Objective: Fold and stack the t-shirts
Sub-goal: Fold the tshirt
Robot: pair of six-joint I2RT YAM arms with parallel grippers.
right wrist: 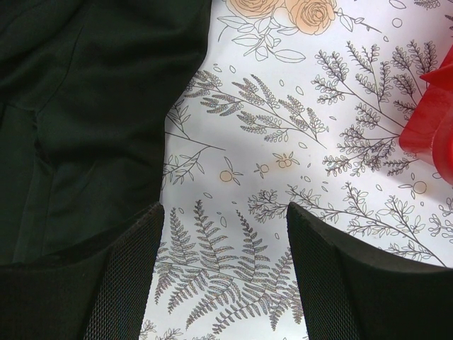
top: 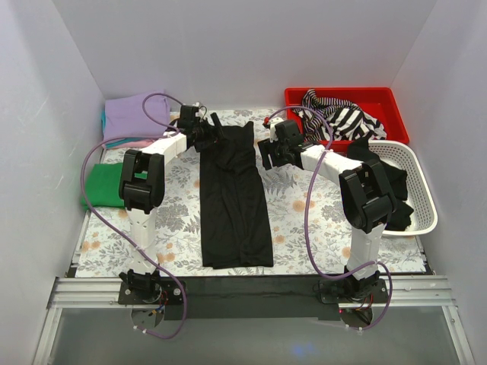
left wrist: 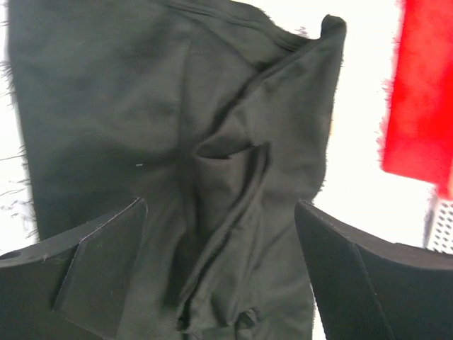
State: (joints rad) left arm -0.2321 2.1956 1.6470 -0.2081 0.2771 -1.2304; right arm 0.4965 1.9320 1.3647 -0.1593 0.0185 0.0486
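A black t-shirt (top: 234,198) lies folded into a long narrow strip down the middle of the floral table cover. My left gripper (top: 214,131) is open over the strip's far left end; in the left wrist view (left wrist: 221,234) its jaws stand wide apart over bunched black fabric (left wrist: 177,127). My right gripper (top: 265,148) is open just right of the strip's far end; in the right wrist view (right wrist: 225,234) only bare cover lies between the fingers, with the black shirt's edge (right wrist: 92,106) at the left. Folded lavender (top: 135,114), teal and pink shirts are stacked at the far left. A green shirt (top: 101,185) lies at the left edge.
A red bin (top: 380,103) at the far right holds a black-and-white striped garment (top: 342,118). A white laundry basket (top: 423,190) at the right holds dark clothes. White walls close in three sides. The floral cover (top: 304,220) lies bare between strip and basket.
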